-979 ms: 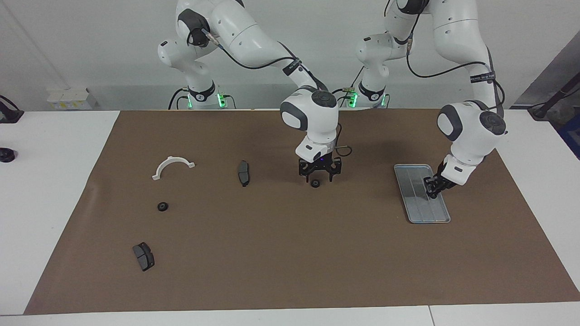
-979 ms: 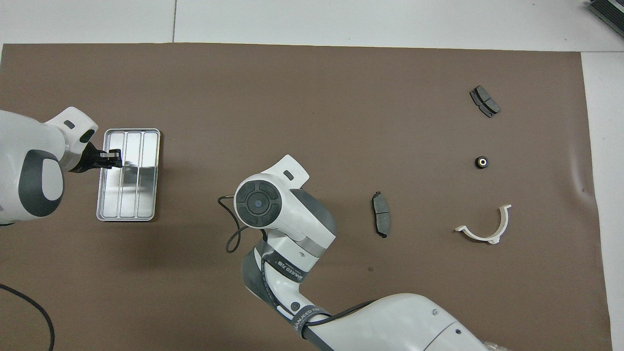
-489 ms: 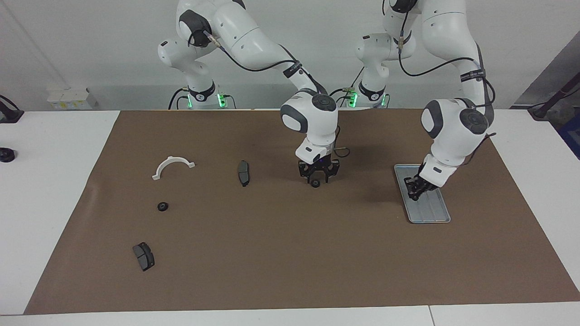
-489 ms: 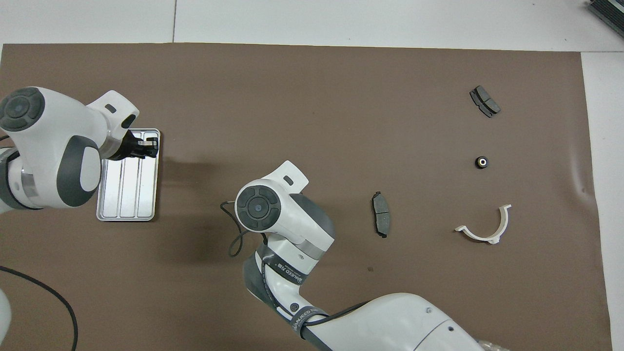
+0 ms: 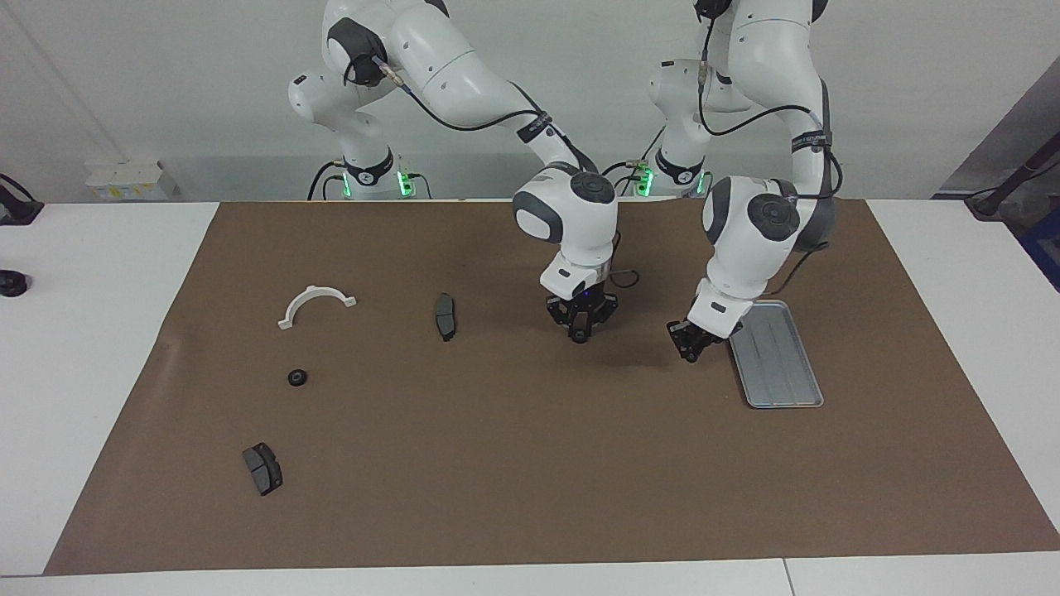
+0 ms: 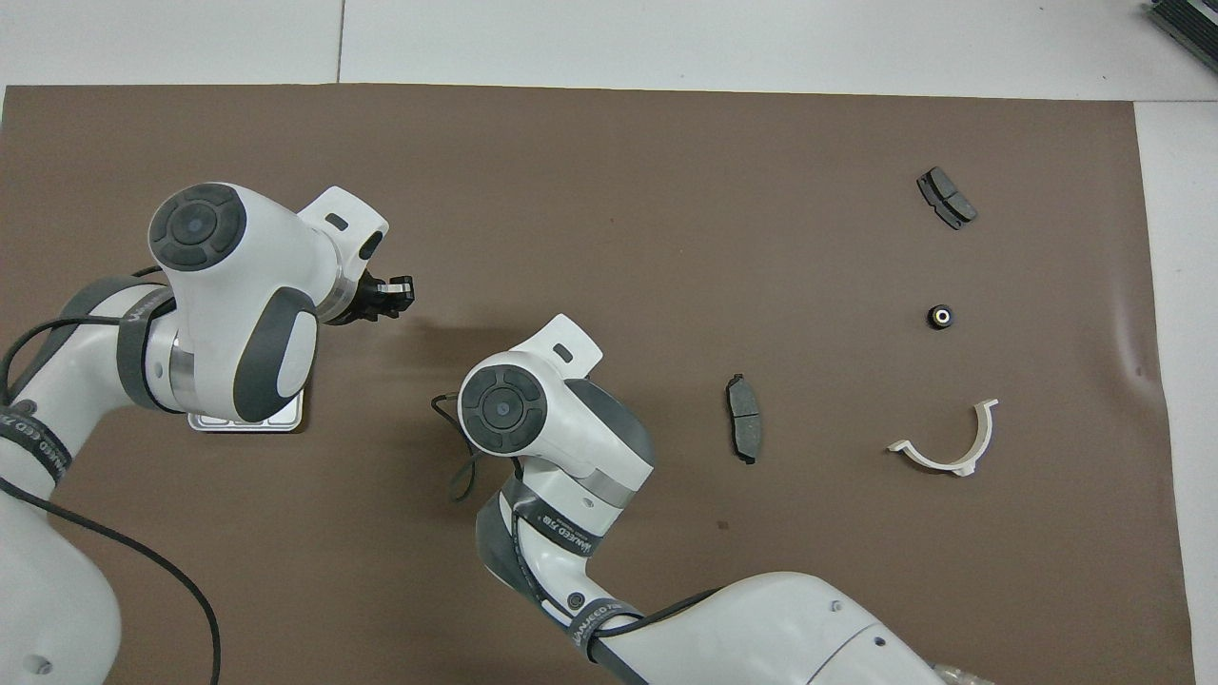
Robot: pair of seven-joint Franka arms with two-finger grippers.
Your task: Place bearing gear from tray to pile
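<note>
A small black bearing gear sat mid-mat; my right gripper (image 5: 581,334) stands down on that spot, fingertips drawn together around it, so it is mostly hidden. From overhead that gripper is covered by its own wrist. My left gripper (image 5: 687,348) (image 6: 395,293) hangs shut just above the mat, beside the silvery tray (image 5: 778,356) (image 6: 247,421); I cannot make out anything between its fingertips. The pile lies toward the right arm's end: a white half-ring bracket (image 5: 316,302) (image 6: 947,447), two dark pads (image 5: 445,316) (image 5: 262,468), and another bearing gear (image 5: 296,377) (image 6: 940,316).
The brown mat (image 5: 530,480) covers most of the white table. A thin black cable (image 6: 457,466) loops off the right wrist. A small black object (image 5: 10,283) sits on the white table past the mat's edge at the right arm's end.
My left gripper has swung off the tray toward the middle of the mat. My right gripper's fingers have closed in around the bearing gear under it.
</note>
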